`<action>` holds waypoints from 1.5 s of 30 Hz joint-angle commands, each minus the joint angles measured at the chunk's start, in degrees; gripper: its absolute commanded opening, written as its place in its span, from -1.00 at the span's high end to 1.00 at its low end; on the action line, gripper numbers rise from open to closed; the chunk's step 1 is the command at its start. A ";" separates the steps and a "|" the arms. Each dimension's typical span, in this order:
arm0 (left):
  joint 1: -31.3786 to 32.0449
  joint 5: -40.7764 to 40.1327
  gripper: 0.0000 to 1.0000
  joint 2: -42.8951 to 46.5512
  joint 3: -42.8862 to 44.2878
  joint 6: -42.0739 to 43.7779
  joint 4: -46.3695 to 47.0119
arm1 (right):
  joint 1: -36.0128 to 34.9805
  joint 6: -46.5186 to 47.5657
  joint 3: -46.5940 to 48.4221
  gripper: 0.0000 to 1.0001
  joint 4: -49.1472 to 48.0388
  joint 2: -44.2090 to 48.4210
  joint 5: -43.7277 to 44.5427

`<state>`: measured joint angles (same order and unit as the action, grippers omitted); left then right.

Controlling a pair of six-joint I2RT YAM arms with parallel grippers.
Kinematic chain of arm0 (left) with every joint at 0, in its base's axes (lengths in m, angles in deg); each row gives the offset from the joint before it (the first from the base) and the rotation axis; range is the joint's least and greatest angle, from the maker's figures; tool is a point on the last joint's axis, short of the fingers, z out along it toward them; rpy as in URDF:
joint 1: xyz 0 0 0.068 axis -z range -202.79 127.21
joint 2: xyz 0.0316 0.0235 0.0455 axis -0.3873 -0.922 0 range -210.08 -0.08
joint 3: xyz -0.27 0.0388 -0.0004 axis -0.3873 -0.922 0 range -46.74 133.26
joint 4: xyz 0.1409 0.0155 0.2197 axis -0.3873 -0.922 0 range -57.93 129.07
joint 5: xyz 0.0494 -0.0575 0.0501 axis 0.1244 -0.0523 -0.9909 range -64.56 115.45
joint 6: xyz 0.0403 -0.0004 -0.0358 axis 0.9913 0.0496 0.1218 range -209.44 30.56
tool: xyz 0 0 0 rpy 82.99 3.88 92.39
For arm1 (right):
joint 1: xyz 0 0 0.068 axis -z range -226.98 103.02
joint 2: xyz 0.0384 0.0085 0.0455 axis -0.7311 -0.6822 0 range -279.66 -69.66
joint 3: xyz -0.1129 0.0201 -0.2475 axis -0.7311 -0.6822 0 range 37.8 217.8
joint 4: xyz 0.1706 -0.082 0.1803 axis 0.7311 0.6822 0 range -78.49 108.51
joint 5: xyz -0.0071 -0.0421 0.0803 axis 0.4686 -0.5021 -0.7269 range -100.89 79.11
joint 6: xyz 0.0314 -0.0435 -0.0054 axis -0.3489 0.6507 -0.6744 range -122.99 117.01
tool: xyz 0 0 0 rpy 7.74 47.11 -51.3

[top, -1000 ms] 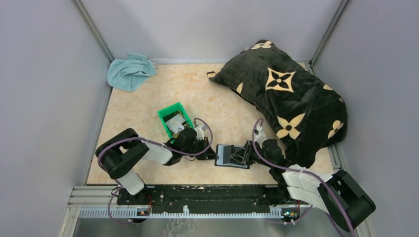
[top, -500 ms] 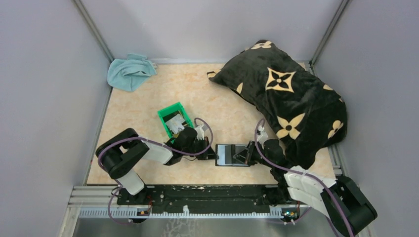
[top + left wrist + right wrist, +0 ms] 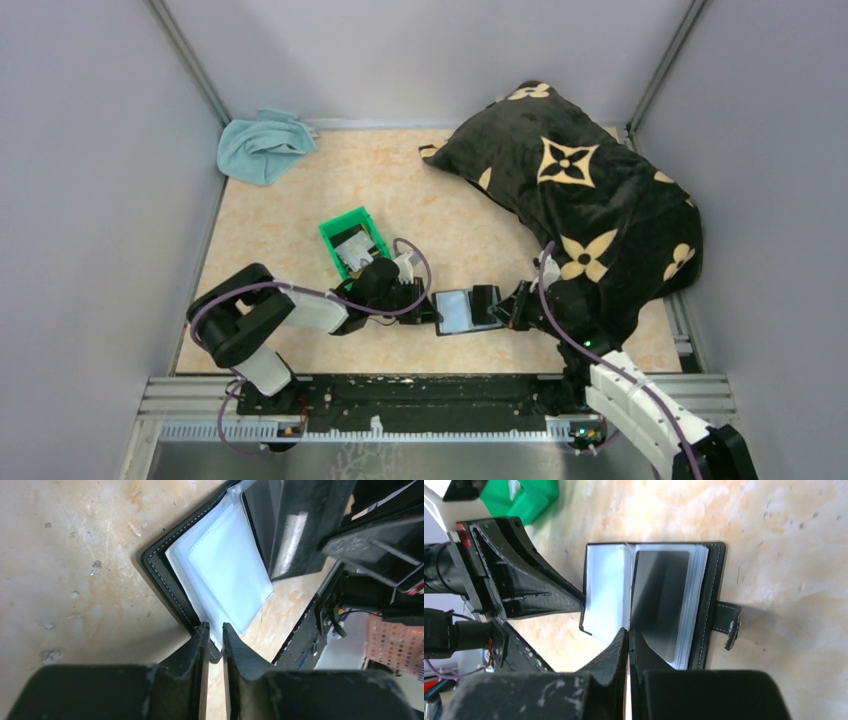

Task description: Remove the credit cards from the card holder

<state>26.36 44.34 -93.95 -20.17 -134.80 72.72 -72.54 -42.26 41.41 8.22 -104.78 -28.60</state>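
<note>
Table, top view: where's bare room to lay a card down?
Bare table between the cloth and the pillow, and between the green bin and pillow. Crowded near the front, where left gripper, right gripper and card holder meet.

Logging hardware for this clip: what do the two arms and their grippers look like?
The left arm and right arm have white links between bulky black joints. A purple-grey cable loops loosely along each. The left gripper and right gripper are black, with wedge-shaped fingers tapering to thin tips, their surfaces scuffed with pale scratches.
</note>
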 commanded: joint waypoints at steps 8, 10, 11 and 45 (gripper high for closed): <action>0.04 -3.89 -0.02 15.95 6.26 10.22 -15.50 | 1.48 3.57 6.57 1.00 4.70 6.42 -7.06; -0.18 -2.94 -0.09 18.23 7.81 12.80 -17.42 | 1.48 3.10 6.73 1.00 1.42 5.74 -13.25; -0.54 -1.72 -0.10 19.31 8.52 14.21 -17.95 | 1.48 2.52 6.75 1.00 -0.96 5.40 -16.66; -3.56 38.10 0.56 18.77 10.61 24.03 -12.47 | -2.21 -0.65 9.81 1.00 -12.80 0.13 -36.21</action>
<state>22.95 78.98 -74.19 -10.05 -110.74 57.25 -74.25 -43.11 48.32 0.11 -104.32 -64.78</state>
